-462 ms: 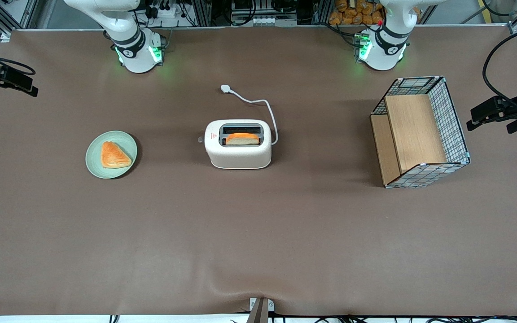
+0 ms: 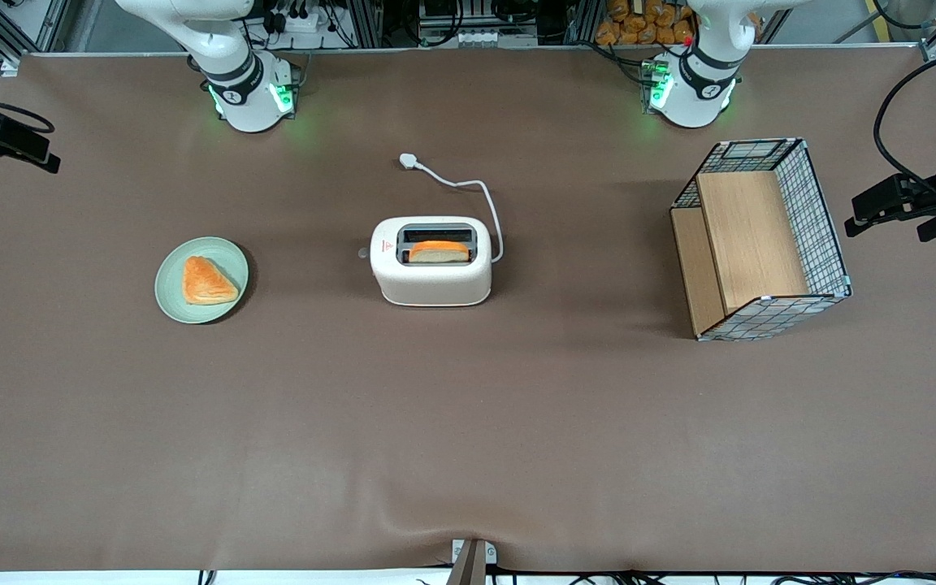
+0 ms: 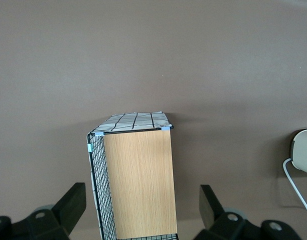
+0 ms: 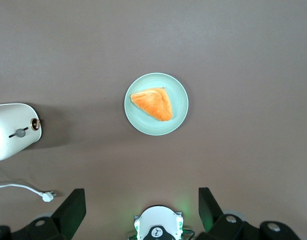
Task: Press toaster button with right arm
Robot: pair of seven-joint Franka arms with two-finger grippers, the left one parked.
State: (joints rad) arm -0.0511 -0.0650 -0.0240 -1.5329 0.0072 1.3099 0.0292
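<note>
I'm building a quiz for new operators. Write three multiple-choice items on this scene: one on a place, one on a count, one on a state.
1. Where is the gripper? A) on the knob B) toward the working arm's end of the table, apart from the toaster C) in the basket
2. How much bread is in the toaster? A) none B) one slice C) two slices
3. The gripper's jaws are: A) open B) shut on the plug C) shut on the pastry

B: it hangs well off from the toaster. B: only one slot is filled. A: the jaws stand wide apart, empty.
</note>
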